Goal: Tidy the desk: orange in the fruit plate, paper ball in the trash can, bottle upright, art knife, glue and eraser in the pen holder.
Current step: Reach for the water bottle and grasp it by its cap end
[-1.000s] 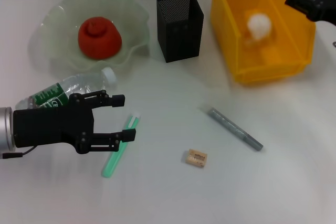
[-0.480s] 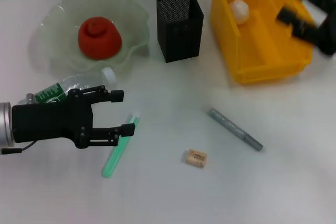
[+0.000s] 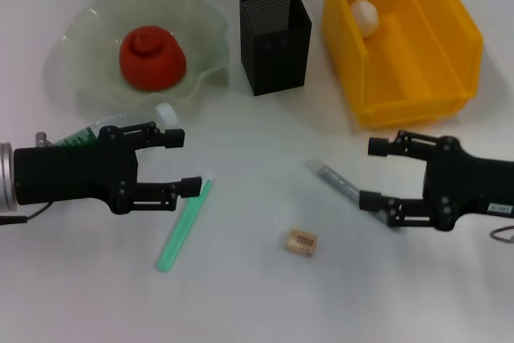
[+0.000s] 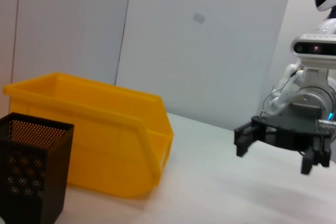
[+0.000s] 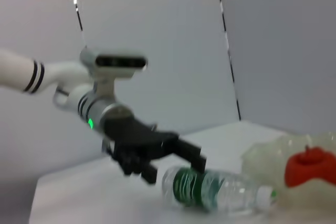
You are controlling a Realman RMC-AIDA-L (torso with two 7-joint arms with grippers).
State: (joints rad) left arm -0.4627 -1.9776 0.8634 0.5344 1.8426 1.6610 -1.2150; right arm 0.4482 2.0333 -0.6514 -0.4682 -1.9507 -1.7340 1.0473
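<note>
The orange [image 3: 152,56] sits in the green fruit plate [image 3: 88,22]. The paper ball [image 3: 364,16] lies in the yellow trash can [image 3: 418,78]. The bottle [image 3: 80,136] lies on its side below the plate, largely hidden by my left gripper [image 3: 183,162], which is open just over and beside it. The green glue stick [image 3: 181,226] lies below that gripper. My right gripper [image 3: 369,174] is open and well above the table, at the end of the grey art knife [image 3: 333,181]. The eraser [image 3: 301,242] lies between the arms. The black pen holder [image 3: 275,38] stands empty at the back.
The left wrist view shows the trash can [image 4: 94,129], the pen holder [image 4: 31,166] and my right gripper [image 4: 273,153] farther off. The right wrist view shows my left gripper [image 5: 176,169] next to the lying bottle [image 5: 215,190], with the orange [image 5: 310,169] behind.
My right arm has swung from above the trash can to well above the art knife. The paper ball has settled in the bin. My left gripper has edged back toward the bottle.
</note>
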